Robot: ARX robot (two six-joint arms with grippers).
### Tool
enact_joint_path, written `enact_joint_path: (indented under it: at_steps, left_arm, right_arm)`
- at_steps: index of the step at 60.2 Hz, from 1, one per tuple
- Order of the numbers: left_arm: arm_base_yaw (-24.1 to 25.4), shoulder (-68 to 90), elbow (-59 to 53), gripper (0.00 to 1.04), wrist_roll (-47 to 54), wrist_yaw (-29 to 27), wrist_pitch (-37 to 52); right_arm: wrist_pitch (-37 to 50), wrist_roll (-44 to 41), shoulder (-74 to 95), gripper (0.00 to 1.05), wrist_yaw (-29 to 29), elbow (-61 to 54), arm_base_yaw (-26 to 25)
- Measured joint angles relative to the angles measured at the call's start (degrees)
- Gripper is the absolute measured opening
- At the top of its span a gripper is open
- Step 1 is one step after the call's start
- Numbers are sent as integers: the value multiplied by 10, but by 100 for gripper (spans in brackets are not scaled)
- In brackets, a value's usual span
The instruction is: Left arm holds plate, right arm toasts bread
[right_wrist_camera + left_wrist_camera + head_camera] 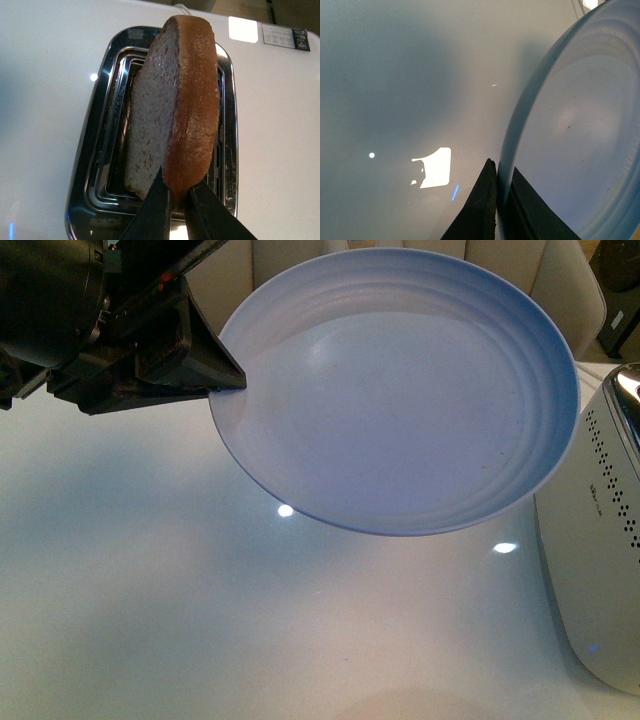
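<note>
I've got the left gripper, upper left in front view, clamped on the plate rim, right gripper pinching the bread at the toaster slot; next, I reckon, lower it straight in.

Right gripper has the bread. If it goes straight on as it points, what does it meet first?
Probably the toaster's open slot: the bread in the right gripper looks lined up with it. Depth is unclear, so the chrome rim could catch it.
</note>
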Motion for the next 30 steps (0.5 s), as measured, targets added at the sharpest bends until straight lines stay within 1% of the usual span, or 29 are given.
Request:
enact_joint_path:
  at_steps: [10,16,30]
  left_arm:
    - [0,0,0,3,0,0,0]
    - [0,0,0,3,0,0,0]
    - [0,0,0,3,0,0,0]
  right_arm:
    - [10,6,17,3,14,-7,21]
    - [31,19,37,3,30,-24,39]
    - [51,37,53,3,42,-46,55]
